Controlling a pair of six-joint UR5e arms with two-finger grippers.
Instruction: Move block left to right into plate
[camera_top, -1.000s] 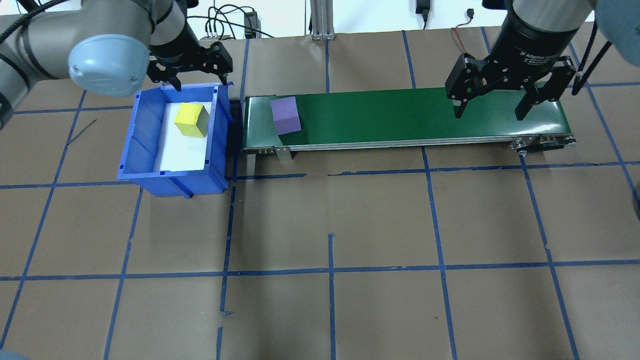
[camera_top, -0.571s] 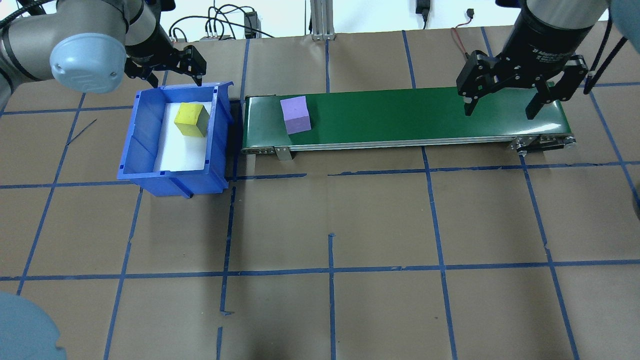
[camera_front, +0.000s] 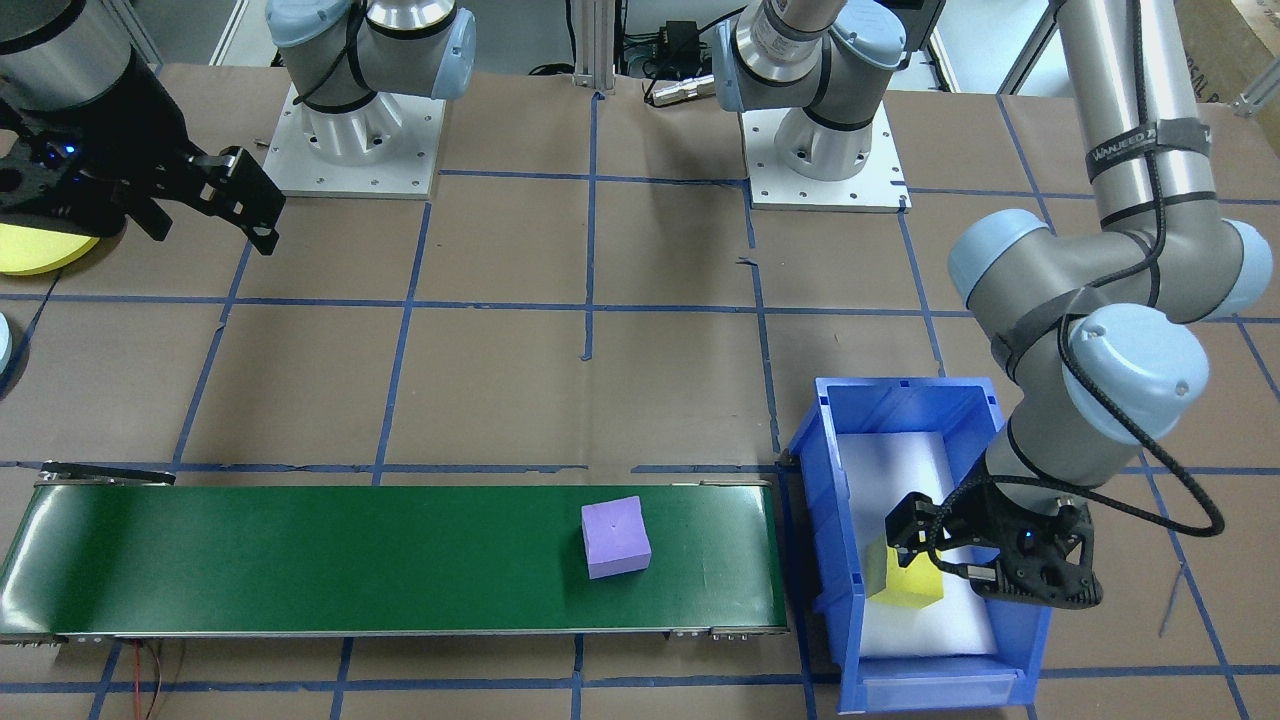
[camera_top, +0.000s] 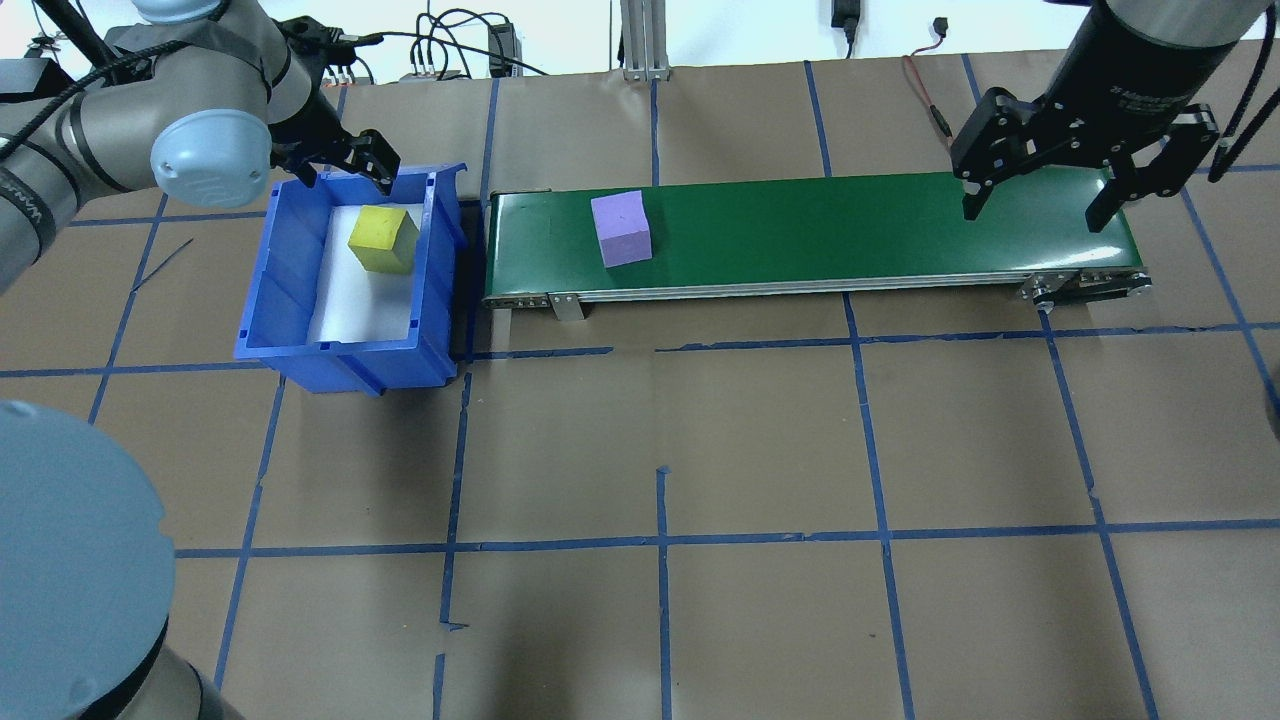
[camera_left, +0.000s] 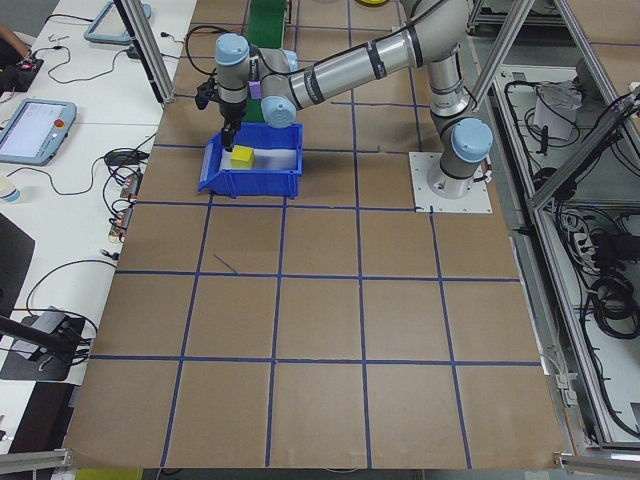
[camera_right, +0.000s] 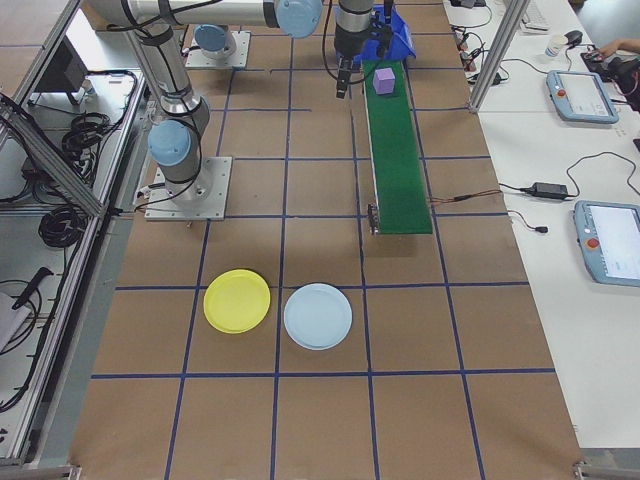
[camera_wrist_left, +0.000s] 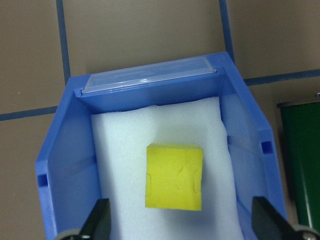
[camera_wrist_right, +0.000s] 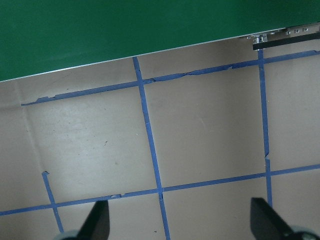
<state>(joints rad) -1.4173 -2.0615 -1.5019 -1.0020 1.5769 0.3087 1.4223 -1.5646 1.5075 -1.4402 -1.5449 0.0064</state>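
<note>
The left gripper (camera_top: 345, 172) hangs over the far end of a blue bin (camera_top: 262, 290), its jaws spread wide with nothing between them; in the left wrist view the two fingertips (camera_wrist_left: 98, 220) show at the bottom corners, and a yellow block (camera_wrist_left: 174, 176) lies directly below the gap between the jaws, resting on a white foam pad (camera_wrist_left: 160, 130) that lines the bin floor. The block does not touch the jaws. Beside the bin, on the side away from the left arm's elbow, begins a long green conveyor belt (camera_top: 850, 215) that runs across the desk (camera_top: 660, 450). A purple block (camera_top: 621, 229) sits on the belt, well off to the side of the left jaws and nearer to them than to the right ones. At the belt's other end the right gripper (camera_top: 1040, 205) hovers above the belt edge with its jaws also wide apart and holding nothing; the right wrist view shows the belt's edge and the taped brown paper of the desk under them, with one fingertip (camera_wrist_right: 97, 222) at each lower corner. Farther out past the right jaws, beyond the belt's end, the yellow plate (camera_right: 237, 301) lies flat on the desk with nothing on it, well apart from both blocks, and a pale blue plate (camera_right: 318, 316) lies just beside it.
</note>
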